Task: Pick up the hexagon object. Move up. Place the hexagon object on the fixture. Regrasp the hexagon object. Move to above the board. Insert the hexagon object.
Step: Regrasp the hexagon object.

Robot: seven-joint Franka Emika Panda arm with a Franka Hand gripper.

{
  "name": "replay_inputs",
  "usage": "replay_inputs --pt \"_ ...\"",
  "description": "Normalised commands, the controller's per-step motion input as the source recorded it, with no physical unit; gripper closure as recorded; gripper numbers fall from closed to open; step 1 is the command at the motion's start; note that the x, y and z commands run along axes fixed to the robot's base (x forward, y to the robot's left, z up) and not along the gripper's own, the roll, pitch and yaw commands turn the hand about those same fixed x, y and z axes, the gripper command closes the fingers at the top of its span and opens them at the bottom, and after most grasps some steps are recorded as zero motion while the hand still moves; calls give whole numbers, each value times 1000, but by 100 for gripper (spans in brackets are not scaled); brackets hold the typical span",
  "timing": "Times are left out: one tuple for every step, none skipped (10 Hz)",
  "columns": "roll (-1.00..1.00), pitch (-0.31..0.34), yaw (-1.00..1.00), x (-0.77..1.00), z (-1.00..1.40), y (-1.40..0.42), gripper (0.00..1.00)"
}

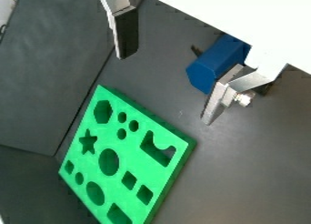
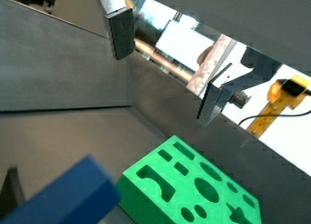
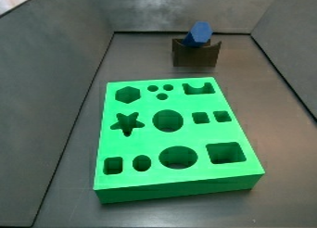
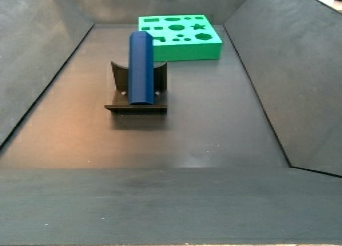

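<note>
The blue hexagon object (image 3: 198,33) rests in the notch of the dark fixture (image 3: 196,54) at the far end of the floor, apart from the green board (image 3: 173,134). In a side view it shows as a long prism (image 4: 142,62) leaning on the fixture (image 4: 136,100), with the board (image 4: 179,38) behind. My gripper (image 1: 170,68) is open and empty; nothing is between its fingers. It hangs above the floor, with the hexagon object (image 1: 219,62) beside one finger (image 1: 219,100) and the board (image 1: 122,155) below. In both side views the gripper is out of view.
Sloping dark grey walls (image 3: 62,74) ring the floor. In a wrist view, a yellow part (image 2: 285,96) and a white sheet (image 2: 183,41) lie beyond the wall. The board (image 2: 188,187) and the hexagon object (image 2: 67,196) show there too.
</note>
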Motion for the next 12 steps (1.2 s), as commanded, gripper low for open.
replay_inputs --pt "1000 43 34 -19 288 -117 0" --pt "1000 43 34 -11 82 -84 0" --pt "1000 42 34 0 22 -57 0" --pt "1000 42 33 -8 40 -39 0" --pt "1000 39 34 -16 33 -31 0" --pt "1000 36 34 -15 13 -28 0" --pt "1000 33 34 -14 13 -26 0" --pt "1000 32 35 -15 16 -21 0" --pt "1000 28 36 -1 5 -22 0" --pt "1000 26 37 7 2 -22 0" --pt "1000 25 38 11 7 -18 0" --pt "1000 28 39 11 8 -15 0"
